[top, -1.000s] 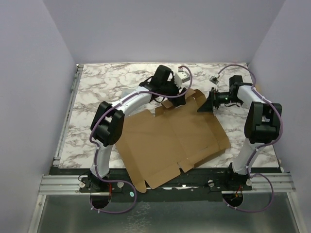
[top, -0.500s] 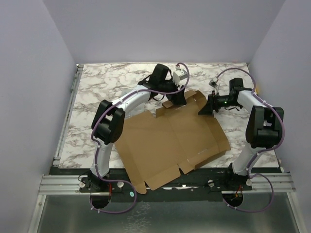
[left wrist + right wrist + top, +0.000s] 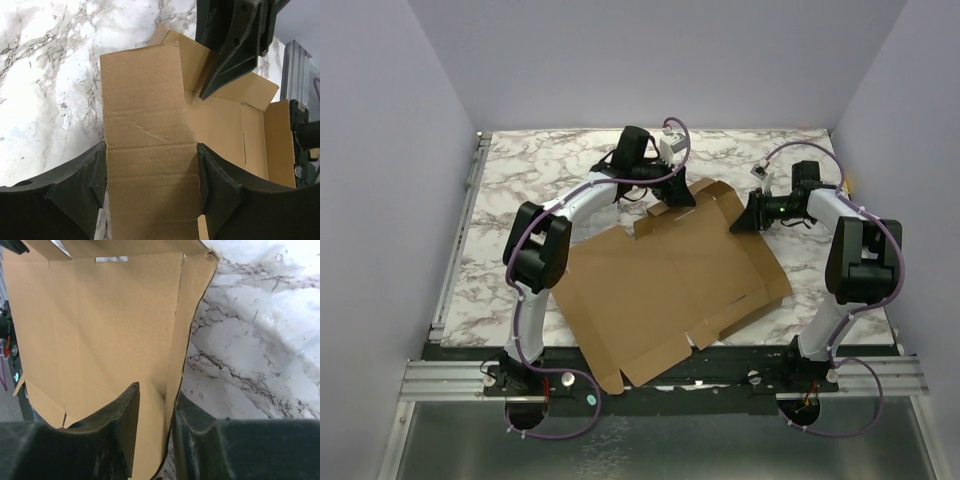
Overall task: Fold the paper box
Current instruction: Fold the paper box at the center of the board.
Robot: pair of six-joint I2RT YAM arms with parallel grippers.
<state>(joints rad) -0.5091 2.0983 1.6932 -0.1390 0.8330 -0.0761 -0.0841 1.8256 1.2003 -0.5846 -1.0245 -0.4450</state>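
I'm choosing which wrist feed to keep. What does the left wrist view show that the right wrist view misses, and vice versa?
Only the left wrist view: a narrow flap filling the gap between the left tool's fingers, with further flaps beyond it. Only the right wrist view: the right tool astride the side edge of the box, plus its wide panel with a slot at the far end. Both: brown cardboard and the marble table.

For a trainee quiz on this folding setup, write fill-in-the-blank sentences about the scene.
The paper box lies unfolded on the ____ table. The left gripper straddles a far-edge ____. The right gripper straddles the sheet's ____ edge.
Missing: marble; flap; right.
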